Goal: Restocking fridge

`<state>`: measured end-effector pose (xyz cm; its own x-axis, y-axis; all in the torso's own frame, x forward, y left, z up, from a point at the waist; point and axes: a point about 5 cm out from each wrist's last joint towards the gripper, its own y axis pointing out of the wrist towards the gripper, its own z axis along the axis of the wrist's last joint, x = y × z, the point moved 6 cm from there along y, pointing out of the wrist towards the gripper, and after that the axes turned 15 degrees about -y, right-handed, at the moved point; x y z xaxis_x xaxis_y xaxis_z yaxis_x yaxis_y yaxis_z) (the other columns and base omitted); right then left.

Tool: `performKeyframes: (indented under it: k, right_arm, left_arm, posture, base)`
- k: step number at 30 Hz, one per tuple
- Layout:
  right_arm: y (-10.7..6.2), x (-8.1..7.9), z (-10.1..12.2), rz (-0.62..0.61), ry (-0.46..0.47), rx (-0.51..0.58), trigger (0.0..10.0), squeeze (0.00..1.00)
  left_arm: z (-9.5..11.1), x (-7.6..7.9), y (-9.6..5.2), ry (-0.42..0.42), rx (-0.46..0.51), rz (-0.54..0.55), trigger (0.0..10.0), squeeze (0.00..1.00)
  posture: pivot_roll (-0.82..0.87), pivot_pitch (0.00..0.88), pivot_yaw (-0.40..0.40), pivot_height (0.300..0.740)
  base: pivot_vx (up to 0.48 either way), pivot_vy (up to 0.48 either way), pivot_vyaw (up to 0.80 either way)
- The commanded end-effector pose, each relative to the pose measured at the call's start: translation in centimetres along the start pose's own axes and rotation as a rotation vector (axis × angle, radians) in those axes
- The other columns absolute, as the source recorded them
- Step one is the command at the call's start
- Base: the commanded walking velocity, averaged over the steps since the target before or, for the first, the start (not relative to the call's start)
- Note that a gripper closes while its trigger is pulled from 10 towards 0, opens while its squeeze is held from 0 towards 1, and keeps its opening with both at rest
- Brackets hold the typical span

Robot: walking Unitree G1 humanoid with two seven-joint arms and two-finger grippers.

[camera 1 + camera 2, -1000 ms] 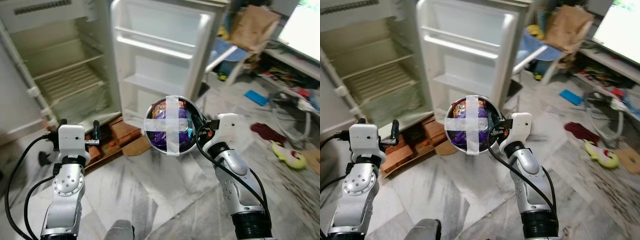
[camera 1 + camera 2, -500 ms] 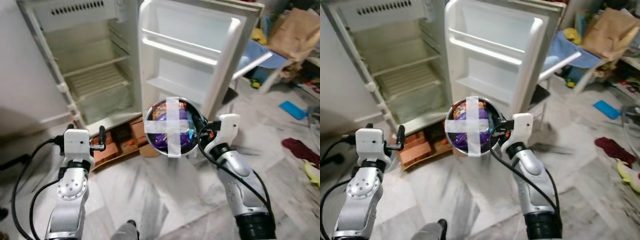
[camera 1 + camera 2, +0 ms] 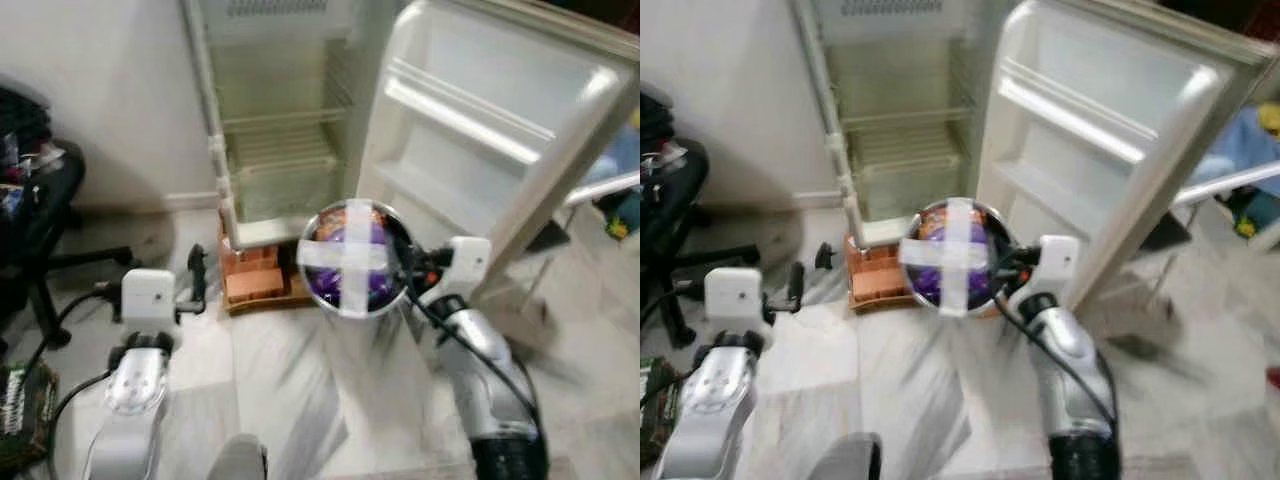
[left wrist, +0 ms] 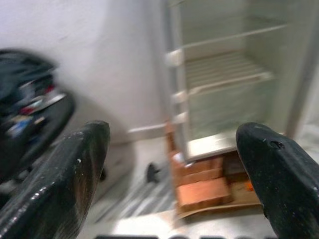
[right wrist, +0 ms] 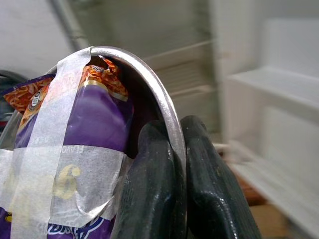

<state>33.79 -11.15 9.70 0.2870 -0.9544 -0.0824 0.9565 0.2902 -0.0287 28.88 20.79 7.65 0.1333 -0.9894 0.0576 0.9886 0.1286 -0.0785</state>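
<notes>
The right gripper (image 5: pixel 172 174) is clenched on the rim of a steel bowl (image 3: pixel 352 258) holding a purple snack packet (image 5: pixel 94 119) under crossed tape, carried above the floor. The left gripper (image 4: pixel 172 164) hangs released, empty. Ahead, the fridge (image 3: pixel 275 120) stands open on bricks (image 3: pixel 255 283). Keep the bowl level and aim for the wire shelf (image 3: pixel 278 150), clear of the door (image 3: pixel 480 130).

right gripper (image 3: pixel 1008 272) pinching taped metal bowl (image 3: pixel 951 255) rim | open fridge (image 3: pixel 902 120) ahead | left gripper (image 3: pixel 797 282) empty

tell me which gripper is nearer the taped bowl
Right. The right gripper clamps the taped bowl's rim; the left gripper hangs open, off to the bowl's left.
</notes>
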Motion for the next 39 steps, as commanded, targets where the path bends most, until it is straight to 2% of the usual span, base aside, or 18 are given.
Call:
performKeyframes:
  k: [1, 7, 10, 13, 15, 23, 31, 39]
  right_arm:
    - [0.1, 0.4, 1.5, 0.003, -0.022, 0.046, 10.0, 0.00]
    - [0.5, 0.7, 1.9, -0.004, -0.011, 0.053, 10.0, 0.00]
    - [0.5, 1.2, 1.6, -0.039, -0.009, 0.037, 10.0, 0.00]
    - [0.4, 1.5, 1.1, -0.057, 0.004, 0.019, 10.0, 0.00]
    - [0.3, 1.9, 0.5, -0.083, -0.039, -0.011, 10.0, 0.00]
    - [-0.1, 3.4, -1.5, -0.153, -0.070, -0.104, 10.0, 0.00]
    - [-0.1, 3.3, -1.8, -0.159, -0.072, -0.115, 10.0, 0.00]
    - [0.1, 3.3, -2.1, -0.145, -0.105, -0.129, 10.0, 0.00]
  left_arm:
    - [0.3, 0.5, 0.1, -0.016, 0.011, -0.011, 10.0, 0.00]
    - [0.7, 0.9, 0.1, -0.018, 0.027, -0.037, 10.0, 0.00]
    - [0.7, 1.0, 0.0, -0.025, 0.024, -0.047, 10.0, 0.00]
    - [0.6, 0.9, 0.0, -0.023, 0.019, -0.045, 10.0, 0.00]
    - [0.6, 1.0, 0.0, -0.029, 0.018, -0.052, 10.0, 0.00]
    - [0.9, 1.2, 0.2, -0.037, 0.027, -0.064, 10.0, 0.00]
    - [0.9, 1.3, 0.2, -0.039, 0.029, -0.073, 10.0, 0.00]
    - [1.1, 1.5, 0.5, -0.053, 0.032, -0.074, 10.0, 0.00]
  posture:
    - [0.07, 0.023, -0.084, 0.740]
    - [0.07, 0.021, -0.086, 0.740]
    - [0.07, 0.023, -0.085, 0.740]
    - [0.07, 0.024, -0.083, 0.740]
    - [0.07, 0.024, -0.083, 0.740]
    - [0.07, 0.026, -0.078, 0.740]
    - [0.08, 0.026, -0.078, 0.740]
    - [0.08, 0.023, -0.080, 0.740]
  base:
    - [0.000, 0.000, 0.79]
    - [0.052, 0.000, 0.78]
    - [0.454, 0.000, 0.00]
    - [0.456, 0.000, 0.00]
    - [0.454, 0.000, 0.00]
    - [0.450, 0.000, 0.00]
    - [0.433, 0.000, 0.00]
    - [0.368, 0.308, 0.00]
